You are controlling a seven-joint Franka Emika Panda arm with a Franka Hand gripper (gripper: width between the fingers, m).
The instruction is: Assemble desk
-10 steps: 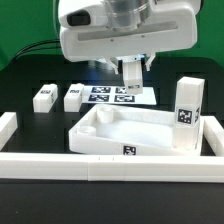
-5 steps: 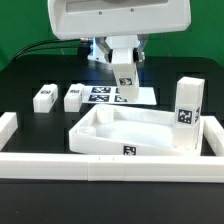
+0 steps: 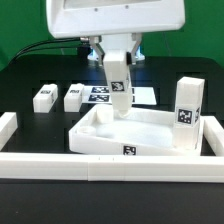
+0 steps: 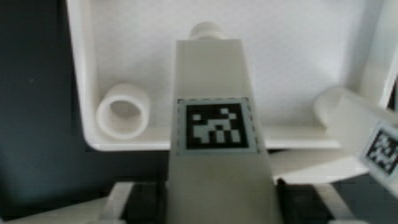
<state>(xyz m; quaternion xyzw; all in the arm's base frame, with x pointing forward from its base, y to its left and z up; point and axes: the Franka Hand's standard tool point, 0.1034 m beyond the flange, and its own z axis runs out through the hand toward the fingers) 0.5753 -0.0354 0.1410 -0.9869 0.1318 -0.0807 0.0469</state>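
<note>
Four short white tagged legs and one desk top [image 3: 100, 142] are on hand. Item one, the held leg [image 3: 119, 88]: the gripper [image 3: 118, 58] has it by the upper end, jaws closed against its sides. It hangs tilted over the desk top's far corner on the exterior view's left, and whether it touches the tray floor cannot be told. In the wrist view the round corner socket [image 4: 121, 110] sits just beside this leg, not under it, so the grip likely serves to steer the leg's end there. Items two and three, the outer loose leg [image 3: 41, 97] and the inner loose leg [image 3: 73, 96]: lying beyond the desk top, apart from it, awaiting their turn. Item four, the upright leg [image 3: 186, 112]: standing at the desk top's near corner on the exterior view's right, seating unclear. The marker board [image 3: 145, 94] lies behind the desk top.
</note>
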